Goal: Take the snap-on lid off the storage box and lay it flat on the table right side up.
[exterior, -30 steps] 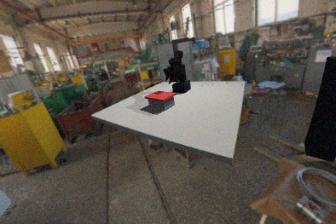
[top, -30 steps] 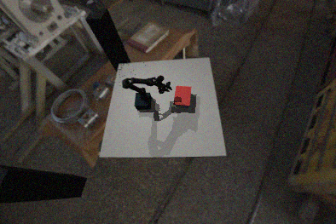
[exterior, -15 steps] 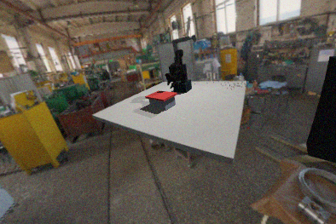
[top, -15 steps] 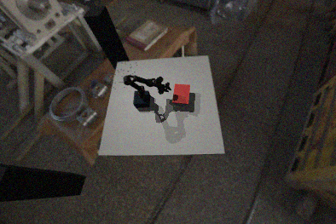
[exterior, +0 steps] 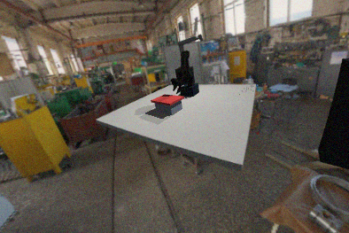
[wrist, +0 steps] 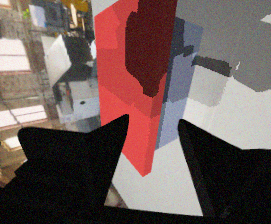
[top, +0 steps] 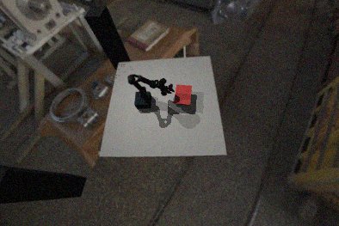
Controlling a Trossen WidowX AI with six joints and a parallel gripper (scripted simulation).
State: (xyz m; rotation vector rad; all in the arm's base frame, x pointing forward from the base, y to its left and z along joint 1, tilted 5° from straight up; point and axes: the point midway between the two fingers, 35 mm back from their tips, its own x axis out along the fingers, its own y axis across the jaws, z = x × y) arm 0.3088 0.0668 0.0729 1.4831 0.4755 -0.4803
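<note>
The red lid (top: pixel 183 94) (exterior: pixel 167 99) (wrist: pixel 113 70) lies flat on the blue-grey storage box (exterior: pixel 173 109) (wrist: pixel 180 85). Its rim overhangs the box walls. My gripper (top: pixel 173 88) (exterior: pixel 175 90) (wrist: pixel 153 120) is partly open and empty. It is close to the lid's side facing the arm's base, roughly at lid height or a little above. In the wrist view the near end of the lid appears between the fingertips, with a dark shadow on the lid. Whether the fingers touch the lid cannot be told. In the top view the lid hides most of the box.
The box stands on the white table (top: pixel 163 143) (exterior: pixel 213 130) (wrist: pixel 251 115). The arm's dark base (top: pixel 143 100) (exterior: pixel 190 89) stands on the same table, left of the box in the top view. Shadows of the arm and box fall across the table top.
</note>
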